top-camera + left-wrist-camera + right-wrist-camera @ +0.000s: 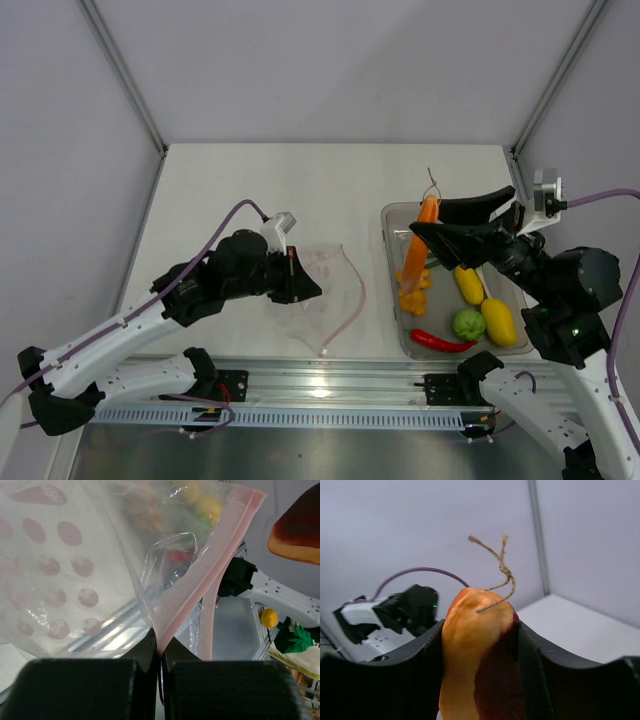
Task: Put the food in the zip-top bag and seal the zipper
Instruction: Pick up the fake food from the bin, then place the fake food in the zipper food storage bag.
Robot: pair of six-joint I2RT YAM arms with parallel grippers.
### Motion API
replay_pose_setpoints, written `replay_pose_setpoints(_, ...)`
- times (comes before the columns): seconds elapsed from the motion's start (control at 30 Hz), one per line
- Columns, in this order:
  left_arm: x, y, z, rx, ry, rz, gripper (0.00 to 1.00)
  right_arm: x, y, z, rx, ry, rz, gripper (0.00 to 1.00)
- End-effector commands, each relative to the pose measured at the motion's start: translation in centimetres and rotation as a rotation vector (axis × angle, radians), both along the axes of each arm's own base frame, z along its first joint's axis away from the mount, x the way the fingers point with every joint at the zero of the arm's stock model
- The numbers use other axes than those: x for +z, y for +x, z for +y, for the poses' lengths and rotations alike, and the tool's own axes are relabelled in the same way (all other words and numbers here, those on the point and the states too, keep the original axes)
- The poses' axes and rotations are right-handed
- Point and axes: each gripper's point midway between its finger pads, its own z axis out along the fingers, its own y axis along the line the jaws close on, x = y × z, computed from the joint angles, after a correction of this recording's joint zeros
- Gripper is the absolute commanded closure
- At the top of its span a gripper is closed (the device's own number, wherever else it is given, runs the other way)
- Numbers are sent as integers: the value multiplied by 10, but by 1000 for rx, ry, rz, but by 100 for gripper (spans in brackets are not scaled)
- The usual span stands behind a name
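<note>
Aluminium rail (330, 385) is running along the near edge of the white bench (230, 190). Just beyond it, the left pincer (160, 652) is pinching fully closed on the thin pink zipper strip (200, 580) of the floppy clear plastic bag with pink spots (330, 265), which is resting left of centre. To the right, a rigid clear rectangular bin (388, 235) is holding two yellow lemon-like fruits (468, 285), a green round fruit (468, 323), a red chili (440, 341) and orange chunks (412, 298). Above the bin, the right pincer (480, 647) is gripping, half spread, an orange and reddish-brown curved toy piece (413, 262) with a twine stem, well apart from the bag. Pale grey wall panels (330, 60) are enclosing the bench.
</note>
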Motion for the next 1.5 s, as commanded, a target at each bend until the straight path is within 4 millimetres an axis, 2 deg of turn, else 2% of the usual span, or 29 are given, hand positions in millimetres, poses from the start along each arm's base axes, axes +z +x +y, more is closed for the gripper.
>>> replay_pose_setpoints(0.0,36,-1,-13,-35,-113,-10,100,44,-42,7,176,125,-188,100)
replay_pose_setpoints(0.13,47,-3,-18,-59,-156,2,100,62,-61,12,261,192,-255,100)
replay_pose_setpoints(0.33,58,-11,-31,-123,-249,56,99,72,-78,27,360,236,-300,100)
replay_pose_setpoints(0.37,65,-11,-34,-142,-283,54,99,72,-80,30,367,239,-305,100)
replay_pose_setpoints(0.43,66,-11,-36,-145,-301,64,99,74,-81,32,360,249,-315,100)
replay_pose_setpoints(0.53,64,-9,-38,-144,-296,73,99,79,-92,37,394,274,-332,100)
replay_pose_setpoints(0.67,63,-7,-39,-144,-296,78,99,84,-93,42,393,284,-336,100)
replay_pose_setpoints(0.77,61,-7,-39,-142,-293,81,99,90,-102,44,424,292,-355,100)
replay_pose_setpoints(1.07,63,-5,-36,-140,-299,75,100,88,-97,56,415,270,-352,100)
replay_pose_setpoints(1.47,40,2,-32,-106,-260,94,99,104,-108,55,437,285,-379,100)
